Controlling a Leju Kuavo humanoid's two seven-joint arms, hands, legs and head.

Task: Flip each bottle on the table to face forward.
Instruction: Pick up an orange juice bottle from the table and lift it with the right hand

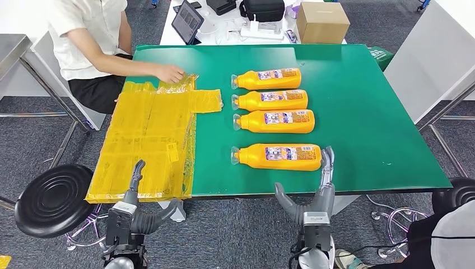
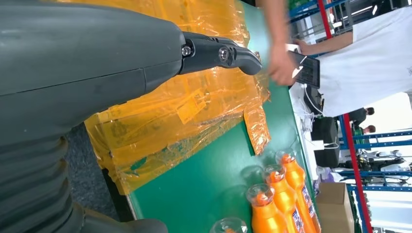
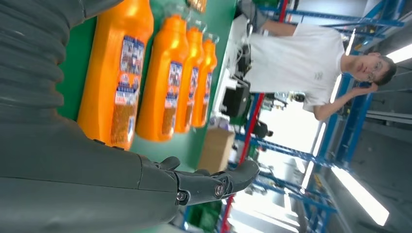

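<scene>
Several orange bottles lie on their sides in a column on the green table (image 1: 364,112), caps to the left and labels up. The nearest bottle (image 1: 278,156) is by the front edge, and behind it lie others (image 1: 274,121) (image 1: 268,79). My right hand (image 1: 320,190) reaches over the front edge, empty, its fingers (image 1: 327,159) stretched out just beside the nearest bottle's base. The right wrist view has this bottle (image 3: 116,73) close past the hand (image 3: 87,170). My left hand (image 1: 134,193) is open and empty over the near edge of the yellow plastic sheets (image 1: 151,140).
A person sits at the far left with a hand (image 1: 171,73) on the yellow sheets. A black stool (image 1: 53,199) stands at the front left and another seat (image 1: 456,196) at the front right. A cardboard box (image 1: 322,22) and a tablet (image 1: 187,21) lie on the white table behind.
</scene>
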